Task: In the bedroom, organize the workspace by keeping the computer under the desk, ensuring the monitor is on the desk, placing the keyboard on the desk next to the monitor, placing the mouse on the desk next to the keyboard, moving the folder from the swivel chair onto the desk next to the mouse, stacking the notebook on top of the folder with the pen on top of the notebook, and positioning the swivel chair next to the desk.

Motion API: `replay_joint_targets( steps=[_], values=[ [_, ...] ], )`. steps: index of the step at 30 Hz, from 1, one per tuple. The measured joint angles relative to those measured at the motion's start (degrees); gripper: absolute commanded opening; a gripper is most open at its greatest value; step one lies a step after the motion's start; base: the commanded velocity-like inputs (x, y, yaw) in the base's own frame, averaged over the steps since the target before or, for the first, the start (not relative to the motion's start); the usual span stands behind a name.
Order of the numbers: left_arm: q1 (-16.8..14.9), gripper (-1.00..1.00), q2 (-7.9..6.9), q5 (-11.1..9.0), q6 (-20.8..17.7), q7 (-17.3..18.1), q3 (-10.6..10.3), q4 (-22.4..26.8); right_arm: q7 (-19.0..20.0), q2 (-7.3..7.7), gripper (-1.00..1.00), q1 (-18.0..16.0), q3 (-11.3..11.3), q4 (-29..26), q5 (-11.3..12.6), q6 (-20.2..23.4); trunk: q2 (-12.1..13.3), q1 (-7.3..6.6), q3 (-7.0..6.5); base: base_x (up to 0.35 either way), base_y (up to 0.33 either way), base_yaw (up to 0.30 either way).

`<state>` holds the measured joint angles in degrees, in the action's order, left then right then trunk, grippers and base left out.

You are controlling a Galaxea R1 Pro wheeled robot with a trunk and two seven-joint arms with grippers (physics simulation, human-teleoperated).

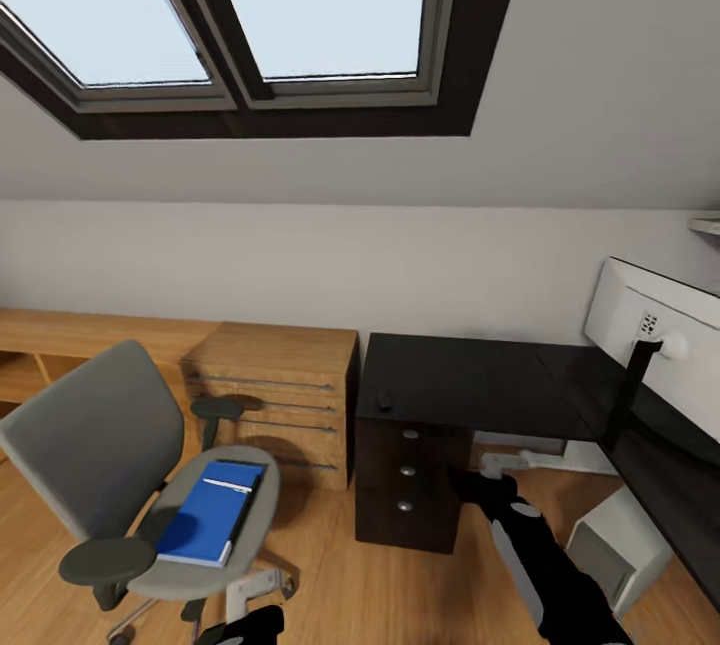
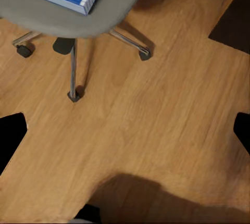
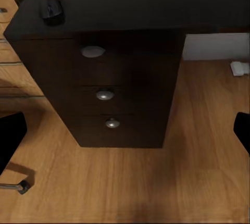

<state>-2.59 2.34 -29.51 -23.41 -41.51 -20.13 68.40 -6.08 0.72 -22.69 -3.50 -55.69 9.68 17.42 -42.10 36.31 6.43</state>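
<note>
Under the sloped ceiling with its skylights, the bench [image 1: 470, 385] is the landmark: a glossy black top with a black three-drawer unit [image 1: 405, 470] at its near end. On the bench top, close to the edge above the drawers, sits a small dark mouse [image 1: 384, 400]. Along the far side of the bench stands the monitor [image 1: 655, 335], its white back showing, on a thin black stand. Below that side of the bench, on the wood floor [image 2: 156, 130], is the light grey computer [image 1: 620, 545].

Beside the drawer unit stands a light wooden dresser [image 1: 275, 395]. In front of the dresser, apart from the bench, is the swivel chair [image 1: 120, 455], grey with black armrests. The blue folder [image 1: 212, 512] lies flat on its seat, with a slim dark item along one edge and a small pale stick near its top; I cannot tell what these are.

The right arm [image 1: 545, 565] reaches toward the foot of the drawer unit. Dark finger tips of the left hand [image 2: 125, 130] and the right hand [image 3: 125, 135] sit at opposite edges of their wrist views, spread wide, holding nothing.
</note>
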Motion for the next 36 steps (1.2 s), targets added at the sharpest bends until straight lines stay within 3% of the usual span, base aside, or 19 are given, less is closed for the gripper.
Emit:
replay_joint_targets(
  steps=[7, 13, 14, 20, 26, 28, 36],
  values=[
    [0.0, 1.0, 0.01, 0.0, 6.0, 0.0, -0.1, -8.9, 0.1, 0.05, 1.0, 4.9, 0.1, 0.2, -0.1, -1.5, 1.6, -0.89, -0.86, 0.0, 0.0, -0.039],
    [0.0, 1.0, -0.04, -0.1, 7.7, 0.1, -0.1, -16.3, 0.4, 0.04, 1.0, 7.5, 0.0, 4.7, -0.2, -2.9, 1.6, -0.88, -0.87, 0.0, 0.0, -0.004],
    [0.0, 1.0, -0.09, -0.1, 10.6, 0.2, -0.1, -20.4, 0.5, 0.02, 1.0, 8.0, -0.1, 9.8, -0.2, -6.4, 1.6, -0.89, -0.86, 0.0, 0.0, 0.0],
    [0.0, 1.0, -0.14, -0.2, 18.0, 1.6, 0.0, -27.4, 0.5, 0.0, 1.0, 8.2, -1.5, 18.4, -0.3, -15.5, 1.6, -0.88, -0.87, 0.0, 0.0, 0.0],
    [0.0, 1.0, -0.52, -0.1, 20.9, 5.7, 0.2, -34.3, 0.5, -0.06, 1.0, 8.2, -2.7, 24.7, -0.4, -19.3, 1.6, -0.88, -0.88, 0.0, 0.0, 0.0],
    [0.0, 1.0, -1.34, 0.2, 24.0, 7.6, 0.5, -37.3, 0.4, -0.07, 1.0, 8.2, -4.4, 27.5, -0.4, -21.6, 1.6, -0.88, -0.87, 0.0, 0.0, 0.0],
    [0.0, 1.0, -2.15, 0.0, 27.3, 9.0, 0.5, -39.0, 0.3, -0.07, 1.0, 8.2, -6.2, 32.5, -0.5, -30.1, 1.6, -0.88, -0.88, 0.0, 0.0, 0.0]
  ],
)
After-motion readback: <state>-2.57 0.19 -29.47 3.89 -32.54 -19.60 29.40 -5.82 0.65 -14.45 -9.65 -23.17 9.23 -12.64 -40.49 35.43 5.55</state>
